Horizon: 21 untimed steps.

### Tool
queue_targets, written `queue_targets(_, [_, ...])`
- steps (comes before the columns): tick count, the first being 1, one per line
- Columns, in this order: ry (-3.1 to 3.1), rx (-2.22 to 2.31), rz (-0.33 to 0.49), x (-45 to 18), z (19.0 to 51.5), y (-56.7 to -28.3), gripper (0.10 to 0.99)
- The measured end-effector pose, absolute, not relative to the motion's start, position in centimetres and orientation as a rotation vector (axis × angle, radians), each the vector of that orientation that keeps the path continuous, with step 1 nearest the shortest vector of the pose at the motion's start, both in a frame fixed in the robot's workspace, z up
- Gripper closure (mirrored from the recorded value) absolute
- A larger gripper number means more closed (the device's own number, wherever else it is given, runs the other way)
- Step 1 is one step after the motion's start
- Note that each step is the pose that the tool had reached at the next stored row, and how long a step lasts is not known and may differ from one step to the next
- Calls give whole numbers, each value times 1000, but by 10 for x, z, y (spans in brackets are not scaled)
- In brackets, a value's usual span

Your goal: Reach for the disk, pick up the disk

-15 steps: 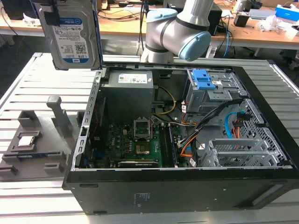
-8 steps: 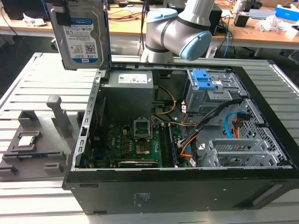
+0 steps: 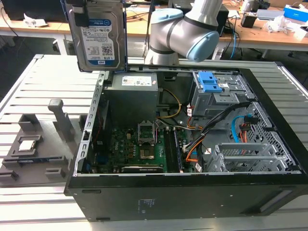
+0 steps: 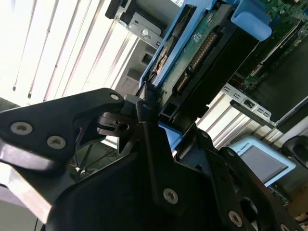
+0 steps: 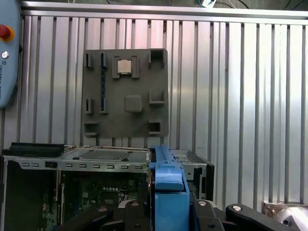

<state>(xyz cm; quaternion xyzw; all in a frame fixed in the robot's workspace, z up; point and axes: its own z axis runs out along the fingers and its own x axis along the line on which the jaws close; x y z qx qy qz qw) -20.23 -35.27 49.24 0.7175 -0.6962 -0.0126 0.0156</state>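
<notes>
The disk (image 3: 98,38), a silver drive with a white-and-blue label and blue side rails, hangs upright in the air above the far corner of the open computer case (image 3: 192,192) on the exterior view's left. In both wrist views my gripper (image 4: 149,110) (image 5: 166,209) is shut on the disk, its black fingers (image 4: 86,115) clamping the blue rail (image 5: 166,187). The second wrist view shows the disk's circuit-board underside (image 4: 207,53) running away from the fingers.
The case lies open on a slatted metal table (image 3: 29,86), its motherboard (image 3: 139,149) and cables exposed. A blue bracket (image 3: 210,82) sits in the drive bay. A grey fixture tray (image 3: 33,144) (image 5: 125,91) beside the case holds a processor chip (image 5: 124,66). My arm (image 3: 187,29) stands behind the case.
</notes>
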Motion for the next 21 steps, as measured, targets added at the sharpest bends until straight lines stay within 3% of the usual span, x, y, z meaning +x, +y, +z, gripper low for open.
queue_targets(21, [-2166, 2232, -39, -131, 492, -349, 722])
